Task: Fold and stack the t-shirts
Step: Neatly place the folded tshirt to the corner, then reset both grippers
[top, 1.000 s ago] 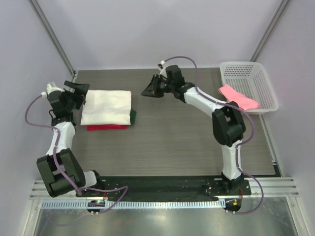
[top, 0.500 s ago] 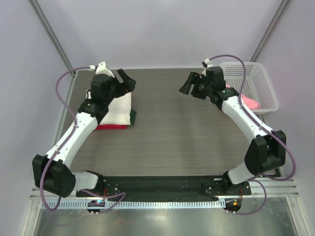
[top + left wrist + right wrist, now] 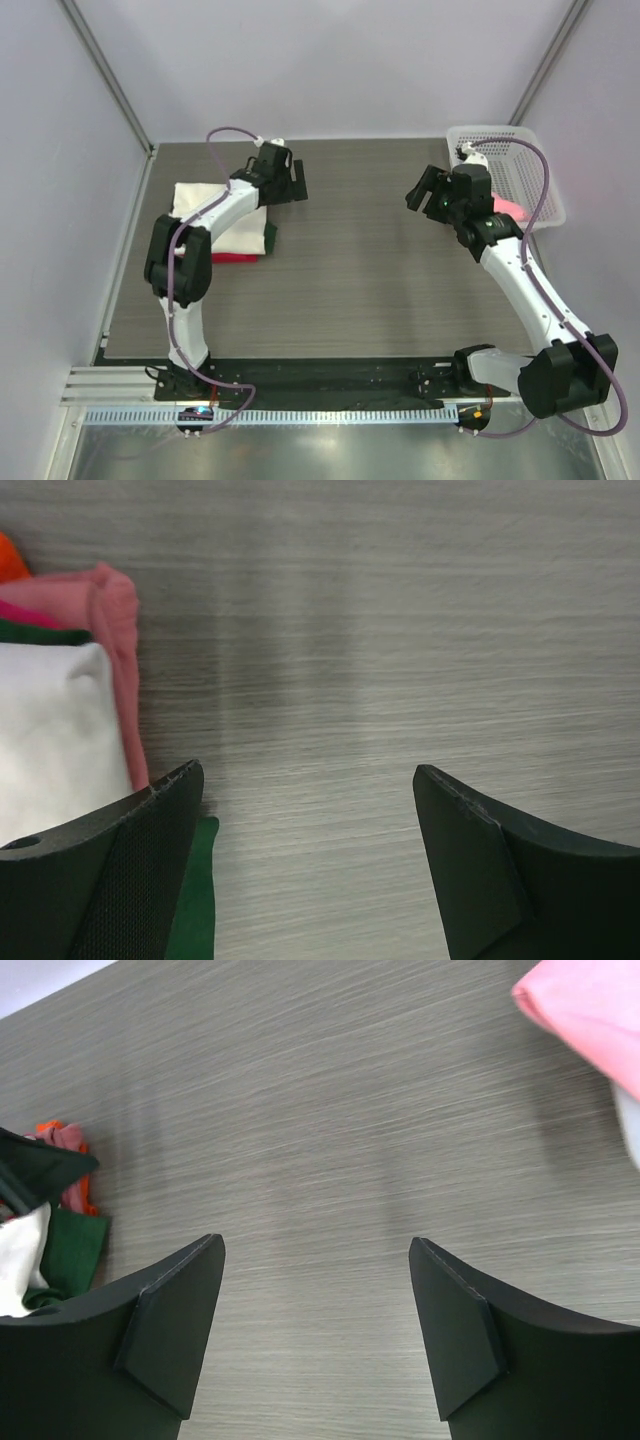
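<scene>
A folded stack of t-shirts lies at the table's back left: a cream-white one [image 3: 208, 208] on top, a red one [image 3: 236, 258] under it, a dark green edge [image 3: 270, 236] on the right. My left gripper [image 3: 296, 182] hangs open just right of the stack, over bare table. In the left wrist view the gripper [image 3: 305, 770] stands wide, with the white shirt [image 3: 50, 720] and a salmon fold [image 3: 115, 630] at its left. A pink t-shirt [image 3: 510, 208] drapes over the basket's edge. My right gripper [image 3: 421, 192] is open and empty, left of it [image 3: 315, 1243].
The white mesh basket [image 3: 500, 131] stands at the back right corner. Grey wood-grain table [image 3: 360, 270] spreads between the two arms. In the right wrist view the pink cloth [image 3: 590, 1010] shows at the top right and the stack [image 3: 70, 1245] far left.
My left arm swung from the stack's left side across to its right. My right arm drew back rightward toward the basket and its jaws opened.
</scene>
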You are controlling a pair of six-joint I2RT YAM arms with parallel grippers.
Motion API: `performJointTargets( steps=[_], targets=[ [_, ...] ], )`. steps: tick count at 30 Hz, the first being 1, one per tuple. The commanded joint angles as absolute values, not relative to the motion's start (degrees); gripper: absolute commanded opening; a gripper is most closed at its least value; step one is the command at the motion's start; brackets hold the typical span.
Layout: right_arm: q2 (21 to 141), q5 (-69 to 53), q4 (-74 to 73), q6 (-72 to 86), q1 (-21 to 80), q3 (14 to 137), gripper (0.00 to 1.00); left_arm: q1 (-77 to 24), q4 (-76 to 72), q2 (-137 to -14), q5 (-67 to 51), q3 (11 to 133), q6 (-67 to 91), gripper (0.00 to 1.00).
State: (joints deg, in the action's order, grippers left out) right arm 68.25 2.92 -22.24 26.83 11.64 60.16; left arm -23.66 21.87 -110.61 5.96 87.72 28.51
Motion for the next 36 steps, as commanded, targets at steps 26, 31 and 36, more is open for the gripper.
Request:
performJointTargets(
  steps=[26, 31, 36],
  targets=[
    [63.99, 0.79, -16.89, 26.19, 11.51, 50.19, 0.96, -14.56, 16.98, -96.70, 7.82, 64.79, 31.11, 0.94],
    [61.26, -1.15, -11.00, 27.16, 11.60, 43.35, 1.00, -19.94, 9.15, -82.29, 8.09, 52.05, 34.36, 1.00],
    [56.80, 15.66, -9.23, 30.22, 11.69, 37.36, 1.00, -24.25, 1.07, -70.15, 11.49, 40.10, 34.02, 1.00]
  ],
)
